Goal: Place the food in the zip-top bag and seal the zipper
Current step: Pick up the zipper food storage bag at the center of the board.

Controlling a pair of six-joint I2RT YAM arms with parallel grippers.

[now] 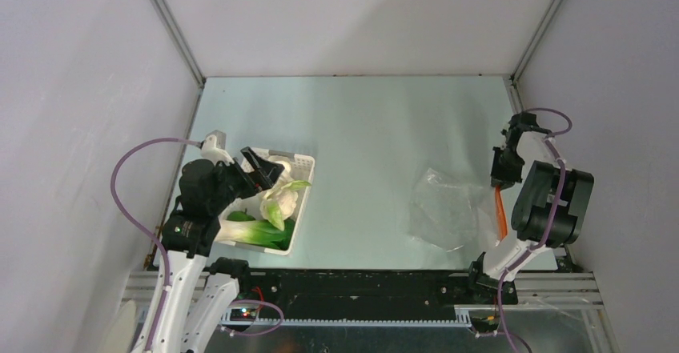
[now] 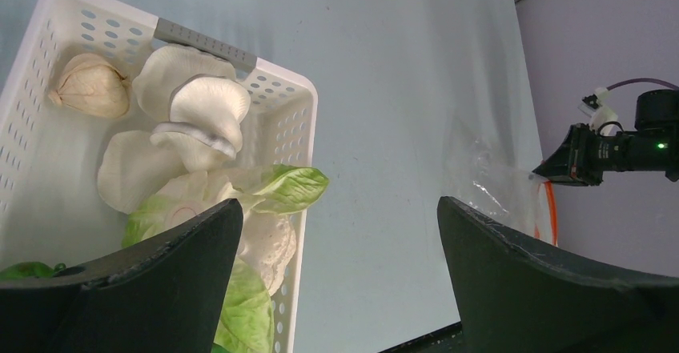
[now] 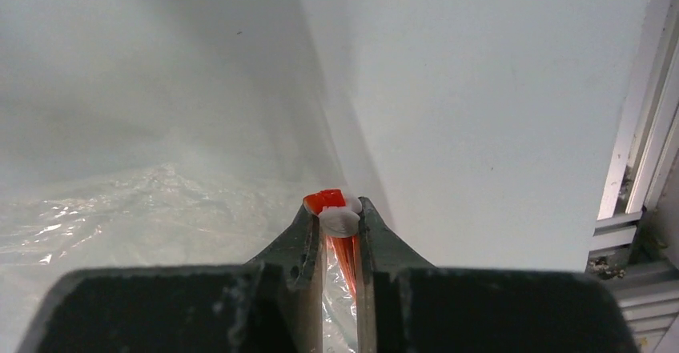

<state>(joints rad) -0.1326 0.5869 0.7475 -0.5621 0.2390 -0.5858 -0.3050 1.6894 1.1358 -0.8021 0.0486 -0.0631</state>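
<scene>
Right wrist view: right gripper (image 3: 339, 218) clamps the zip-top bag's (image 3: 120, 209) zipper (image 3: 324, 201); well left of the bag, left gripper (image 2: 338, 207) gapes above the perforated basket (image 2: 304, 113).

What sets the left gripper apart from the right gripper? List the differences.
Jaws: the left gripper stands wide open; the right gripper is pinched nearly shut.
Load: the left gripper holds nothing; the right gripper grips the zipper of the zip-top bag.
Place: the left gripper hangs over the white basket of food; the right gripper is near the right edge of the table.
Shared: both are black and two-fingered.
</scene>
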